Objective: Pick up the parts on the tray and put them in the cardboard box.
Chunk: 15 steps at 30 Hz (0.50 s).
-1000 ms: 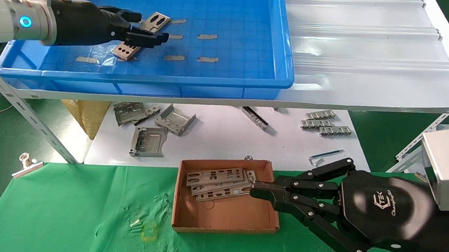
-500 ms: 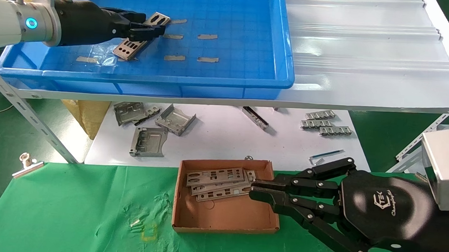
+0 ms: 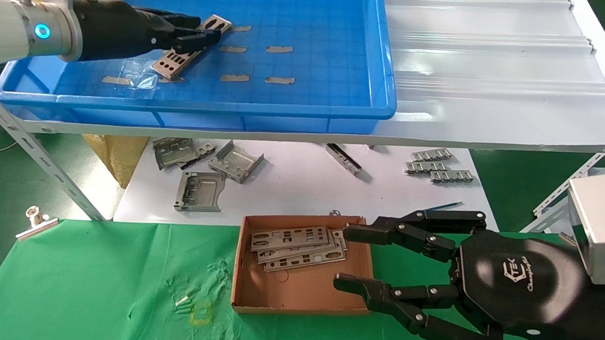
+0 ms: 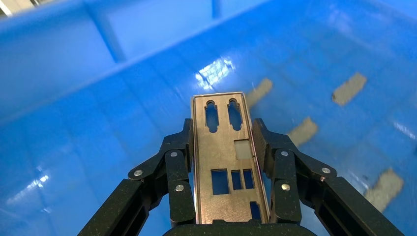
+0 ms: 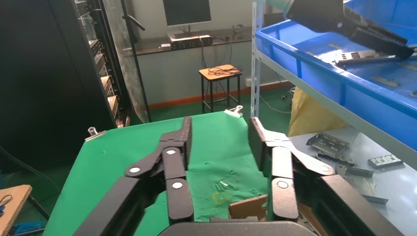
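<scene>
Change: since a second ago your right gripper [image 3: 349, 258] has spread its fingers wide at the right edge of the cardboard box [image 3: 301, 294], and your left gripper [image 3: 198, 30] has drawn in tighter on the plate in the tray [image 3: 311, 95].
Left jaws: clenched on the long edges of one part [image 4: 223, 157]; the wrist view shows a finger pressed to each side of it.
Held part: upper left of the head view, inside the blue tray, one end apparently low near the floor, the other tilted up past the fingertips.
Long axis: it runs in line with the gripper, out past the fingertips, so the grip sits across the narrow width.
Right jaws: released, holding nothing, one finger above the box's far right corner, one over its near right wall.
Delivered parts: a stack of plates [image 3: 298, 247] lies in the far half of the box, lower centre of the head view.
Nearer arm: your left one has the plate; the box lies well apart, down and right of it.
Next move: judged, lift clear of the tray wall, then carry toward the box.
</scene>
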Tool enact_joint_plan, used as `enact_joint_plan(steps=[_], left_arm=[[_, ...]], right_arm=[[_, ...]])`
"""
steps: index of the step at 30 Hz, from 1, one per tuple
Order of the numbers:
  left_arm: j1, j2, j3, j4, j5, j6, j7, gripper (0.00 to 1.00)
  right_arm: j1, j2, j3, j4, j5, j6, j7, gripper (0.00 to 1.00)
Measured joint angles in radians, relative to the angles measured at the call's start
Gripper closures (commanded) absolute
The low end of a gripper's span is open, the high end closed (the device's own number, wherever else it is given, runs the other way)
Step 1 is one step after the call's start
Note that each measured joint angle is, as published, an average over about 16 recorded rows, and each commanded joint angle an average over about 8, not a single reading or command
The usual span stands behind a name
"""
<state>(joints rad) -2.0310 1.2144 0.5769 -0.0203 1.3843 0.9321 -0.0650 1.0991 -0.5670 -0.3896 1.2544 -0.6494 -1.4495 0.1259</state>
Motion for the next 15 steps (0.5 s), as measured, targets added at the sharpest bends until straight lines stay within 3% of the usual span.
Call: enact_joint_plan(steps=[15], left_arm=[[-0.035,-0.014,-0.014,-0.011,-0.02,0.052,0.038,1.0]], right_arm=[[0.0,0.0,0.0,0.0,0.0,0.0,0.0,0.0]])
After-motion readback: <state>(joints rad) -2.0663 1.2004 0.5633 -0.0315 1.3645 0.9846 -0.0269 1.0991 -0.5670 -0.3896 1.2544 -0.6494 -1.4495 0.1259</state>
